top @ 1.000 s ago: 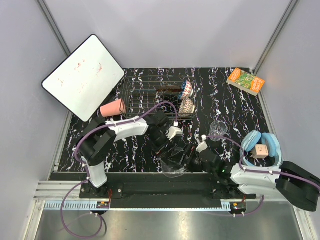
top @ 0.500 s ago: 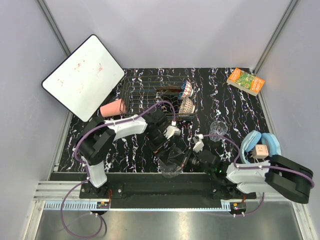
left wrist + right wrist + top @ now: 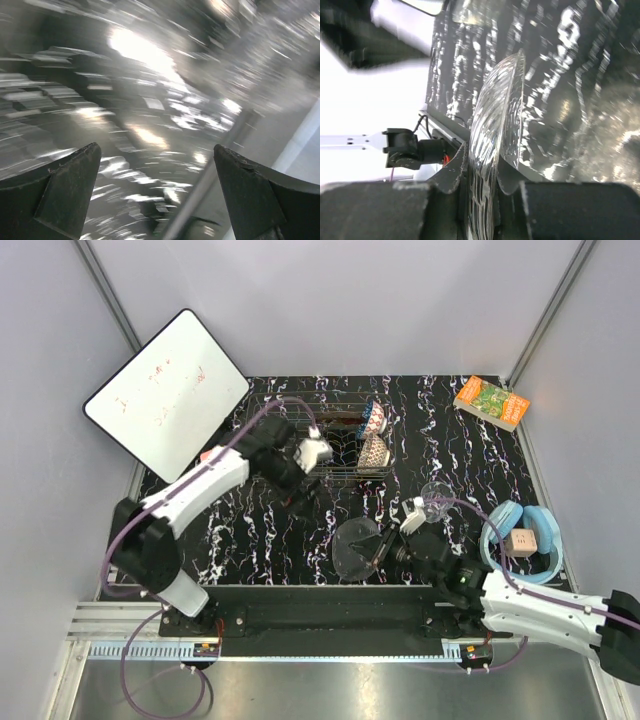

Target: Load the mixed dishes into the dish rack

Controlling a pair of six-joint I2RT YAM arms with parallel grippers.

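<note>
Clear glass bowl [image 3: 352,540] clamped by right gripper [image 3: 485,187]; left gripper [image 3: 156,150] gapes, just in front of rack [image 3: 275,425].

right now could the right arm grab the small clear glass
Probably not yet: the right pincer is shut on the clear glass bowl. The small clear glass stands close beside that arm, so it looks reachable once the bowl is released.

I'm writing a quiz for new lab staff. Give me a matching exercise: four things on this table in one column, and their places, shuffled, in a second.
Things:
1. glass bowl
2. book
3. headphones
4. blue bowl

Places:
A. in the dish rack
B. far right corner
C. held by the right gripper
D. near right edge

Pairs: 1-C, 2-B, 3-D, 4-A
</note>
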